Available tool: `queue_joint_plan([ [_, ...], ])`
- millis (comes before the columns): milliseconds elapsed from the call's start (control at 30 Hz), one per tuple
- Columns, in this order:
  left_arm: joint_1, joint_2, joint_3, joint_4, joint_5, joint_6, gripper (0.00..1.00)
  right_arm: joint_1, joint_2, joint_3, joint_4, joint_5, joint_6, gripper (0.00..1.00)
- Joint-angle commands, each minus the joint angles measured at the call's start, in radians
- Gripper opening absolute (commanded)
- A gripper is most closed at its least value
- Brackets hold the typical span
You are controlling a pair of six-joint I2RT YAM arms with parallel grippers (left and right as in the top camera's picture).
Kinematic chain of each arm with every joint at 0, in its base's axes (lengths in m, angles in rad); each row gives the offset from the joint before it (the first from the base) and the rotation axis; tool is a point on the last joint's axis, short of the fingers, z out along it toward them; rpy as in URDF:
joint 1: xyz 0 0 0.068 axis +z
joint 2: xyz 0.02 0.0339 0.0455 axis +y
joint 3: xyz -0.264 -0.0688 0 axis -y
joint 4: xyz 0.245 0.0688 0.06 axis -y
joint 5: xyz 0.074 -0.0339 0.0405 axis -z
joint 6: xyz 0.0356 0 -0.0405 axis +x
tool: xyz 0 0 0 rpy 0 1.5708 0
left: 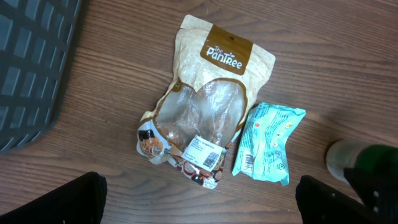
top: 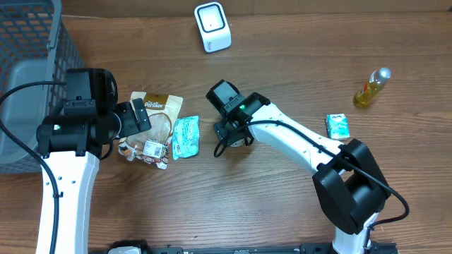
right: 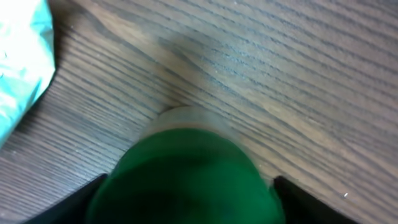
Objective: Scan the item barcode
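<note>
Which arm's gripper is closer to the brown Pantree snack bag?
Left. The left gripper hovers over the Pantree bag; the right gripper sits farther off, beyond the teal packet.

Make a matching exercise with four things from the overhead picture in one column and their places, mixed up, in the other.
Things:
1. scanner
2. yellow bottle
3. basket
4. snack pouch

Places:
A. at the left edge of the table
B. top middle, standing alone
C. far right side
D. left of centre, beside a teal packet

Pairs: 1-B, 2-C, 3-A, 4-D
</note>
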Motion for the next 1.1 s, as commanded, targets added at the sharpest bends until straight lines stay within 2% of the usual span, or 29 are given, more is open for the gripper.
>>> queue_joint_plan([
  [0,-0.007,0.002,0.01,0.001,-0.006,0.009,0.99,0.002,0.003,0.022,0.005,0.013,-0.009,0.94],
  [33,-0.007,0.002,0.01,0.001,-0.006,0.009,1.0,0.002,0.003,0.022,0.005,0.014,-0.008,1.0],
  [133,-0.007,0.002,0.01,0.001,-0.006,0.009,1.0,0.002,0.003,0.037,0.019,0.026,0.026,1.0],
  [333,-0.007,0.002,0.01,0.001,-0.006,0.009,0.99,0.002,0.003,0.177,-0.011,0.091,0.141,1.0],
  [567,-0.007,0.002,0.01,0.001,-0.006,0.009,1.0,0.001,0.005,0.211,-0.078,0.132,0.417,1.0],
  [833,-0.007,0.002,0.01,0.001,-0.006,0.009,1.0,0.001,0.017,0.195,-0.17,0.112,0.419,1.0],
  [1067,-0.007,0.002,0.01,0.001,-0.006,0.009,1.0,0.001,0.079,0.186,-0.17,-0.019,0.419,1.0],
])
